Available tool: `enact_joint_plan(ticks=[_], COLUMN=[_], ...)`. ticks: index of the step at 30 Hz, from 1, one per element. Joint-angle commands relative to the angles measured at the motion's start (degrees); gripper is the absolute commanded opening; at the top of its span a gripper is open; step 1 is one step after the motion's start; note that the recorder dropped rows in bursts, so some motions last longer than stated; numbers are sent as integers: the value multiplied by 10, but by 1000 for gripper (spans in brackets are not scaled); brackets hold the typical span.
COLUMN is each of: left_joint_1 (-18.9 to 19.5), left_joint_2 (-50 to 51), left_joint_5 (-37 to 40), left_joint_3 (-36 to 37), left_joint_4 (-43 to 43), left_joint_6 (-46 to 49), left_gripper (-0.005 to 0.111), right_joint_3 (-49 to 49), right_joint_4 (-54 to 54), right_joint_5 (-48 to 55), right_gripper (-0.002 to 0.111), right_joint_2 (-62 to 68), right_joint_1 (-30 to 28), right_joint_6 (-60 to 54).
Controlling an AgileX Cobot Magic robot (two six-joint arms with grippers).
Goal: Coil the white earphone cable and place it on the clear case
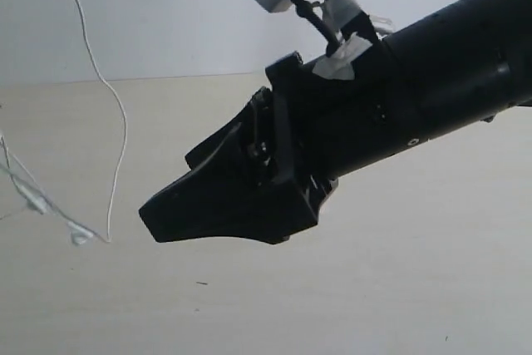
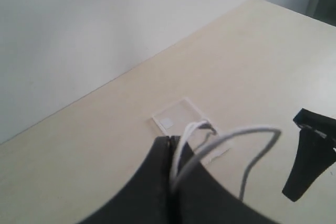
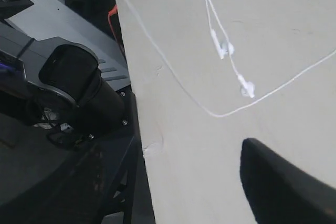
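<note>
The white earphone cable (image 2: pixel 236 132) is up off the table, a few loops of it pinched between the closed jaws of the left gripper (image 2: pixel 170 182), and the rest hangs down in a long slack curve. Its two earbuds (image 3: pixel 247 88) dangle well above the tabletop. The clear case (image 2: pixel 181 113) lies flat on the pale table (image 2: pixel 262 51) beyond those jaws, nothing on it that I can make out. The right gripper (image 1: pixel 170 197) hangs in the air close by, apart from the cable; its jaws are open.
</note>
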Motion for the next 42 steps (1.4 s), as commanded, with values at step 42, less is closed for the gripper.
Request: enact_joint_plan(ticks=[42], left_joint_1=[25], left_joint_2=[-138], left_joint_5=[-254], left_joint_3=[270], left_joint_4=[-382], left_joint_6=[181], left_gripper=[0], right_joint_3=[-35], right_joint_4=[305], right_joint_5=[-21], right_gripper=[87], right_joint_2=[108], right_joint_1=[24], right_joint_6=[-433])
